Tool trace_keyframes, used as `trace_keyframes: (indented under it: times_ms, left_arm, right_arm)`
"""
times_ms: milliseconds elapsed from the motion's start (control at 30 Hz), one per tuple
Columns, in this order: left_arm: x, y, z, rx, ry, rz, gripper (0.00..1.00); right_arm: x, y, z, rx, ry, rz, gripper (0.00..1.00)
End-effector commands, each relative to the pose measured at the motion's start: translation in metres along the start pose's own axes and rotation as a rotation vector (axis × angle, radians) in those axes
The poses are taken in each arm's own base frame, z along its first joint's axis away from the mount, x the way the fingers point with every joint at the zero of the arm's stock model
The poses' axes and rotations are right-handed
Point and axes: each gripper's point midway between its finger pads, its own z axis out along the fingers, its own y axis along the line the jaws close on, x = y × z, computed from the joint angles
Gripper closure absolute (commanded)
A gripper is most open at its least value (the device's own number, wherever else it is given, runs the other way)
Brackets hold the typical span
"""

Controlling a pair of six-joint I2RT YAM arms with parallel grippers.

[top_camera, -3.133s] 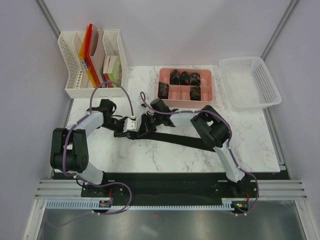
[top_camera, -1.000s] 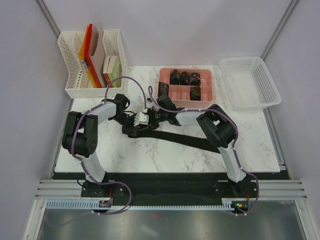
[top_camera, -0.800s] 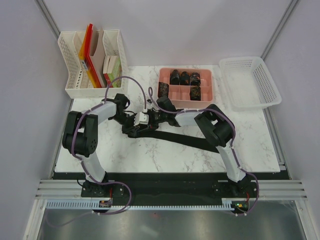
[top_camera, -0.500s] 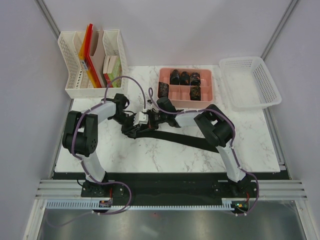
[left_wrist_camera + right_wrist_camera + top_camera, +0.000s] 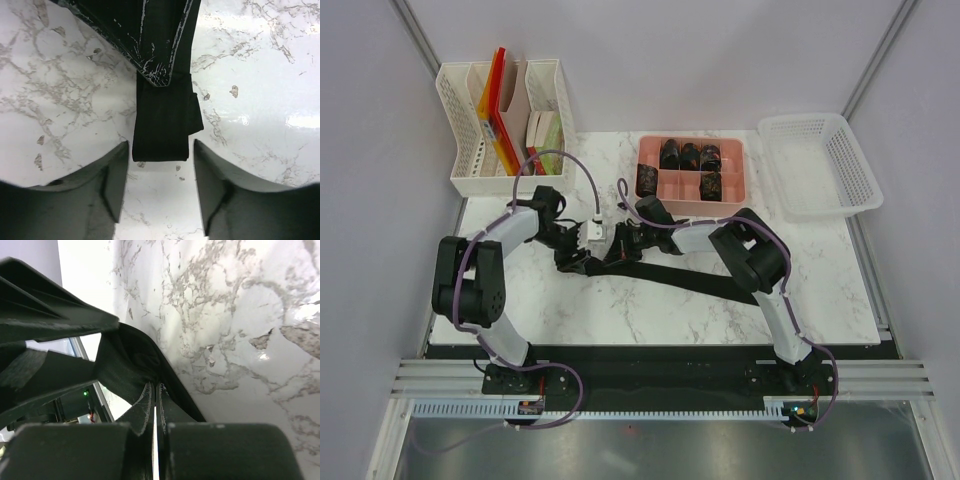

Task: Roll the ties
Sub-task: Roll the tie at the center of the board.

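One of the ties (image 5: pixel 692 279) lies flat on the marble as a long black strip, running from the table's middle to the right. Its left end (image 5: pixel 162 125) is folded over on itself. My left gripper (image 5: pixel 160 145) is open, one finger on each side of that folded end and not touching it; from above, the left gripper (image 5: pixel 574 261) sits at the strip's left tip. My right gripper (image 5: pixel 156 388) is shut on the tie fabric (image 5: pixel 125 365) just behind the fold, and in the top view the right gripper (image 5: pixel 614 254) is close beside the left one. Several rolled ties (image 5: pixel 688 156) sit in a pink tray.
The pink compartment tray (image 5: pixel 747 178) stands at the back centre, a white mesh basket (image 5: pixel 820 165) at the back right, and a white file organizer (image 5: pixel 500 130) with folders at the back left. Both arms meet over the table's middle left.
My left gripper has opened, let go of the tie's end and drawn back a little to the left. My right gripper has shut on the tie.
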Motion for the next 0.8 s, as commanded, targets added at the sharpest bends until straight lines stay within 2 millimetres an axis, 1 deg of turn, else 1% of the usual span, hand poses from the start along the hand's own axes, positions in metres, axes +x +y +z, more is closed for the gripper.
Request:
trace_keyframes:
  times_ms: [0, 33, 67, 167, 333, 400, 433, 600, 700, 767]
  left_arm:
    - [-0.01, 0.002, -0.007, -0.066, -0.046, 0.051, 0.32]
    - [-0.012, 0.002, -0.009, -0.077, -0.055, 0.062, 0.29]
    - [-0.015, 0.002, -0.009, -0.079, -0.07, 0.07, 0.23]
    - [-0.02, 0.0, -0.007, -0.075, -0.091, 0.082, 0.2]
    - [-0.021, 0.007, -0.002, -0.104, -0.08, 0.08, 0.13]
    - [-0.019, 0.005, 0.003, -0.103, -0.065, 0.092, 0.11]
    - [-0.02, 0.007, 0.004, -0.112, -0.066, 0.103, 0.11]
    - [-0.02, 0.003, 0.018, -0.095, -0.047, 0.125, 0.13]
    - [-0.018, 0.007, 0.021, -0.099, -0.032, 0.123, 0.2]
    - [-0.015, 0.012, 0.02, -0.112, -0.014, 0.114, 0.3]
  right_arm:
    - [0.018, -0.041, 0.002, 0.131, 0.034, 0.018, 1.0]
    - [0.017, -0.041, 0.001, 0.13, 0.034, 0.019, 1.0]
    - [0.017, -0.04, 0.001, 0.129, 0.034, 0.019, 1.0]
    - [0.014, -0.037, 0.001, 0.12, 0.029, 0.012, 1.0]
    - [0.009, -0.03, 0.0, 0.105, 0.019, 0.003, 1.0]
    - [0.007, -0.028, 0.0, 0.1, 0.016, -0.002, 1.0]
    - [0.007, -0.029, 0.0, 0.1, 0.015, 0.003, 1.0]
    - [0.007, -0.027, 0.0, 0.093, 0.015, 0.003, 1.0]
    - [0.008, -0.026, 0.0, 0.089, 0.015, 0.0, 1.0]
    - [0.007, -0.026, -0.001, 0.09, 0.014, -0.001, 1.0]
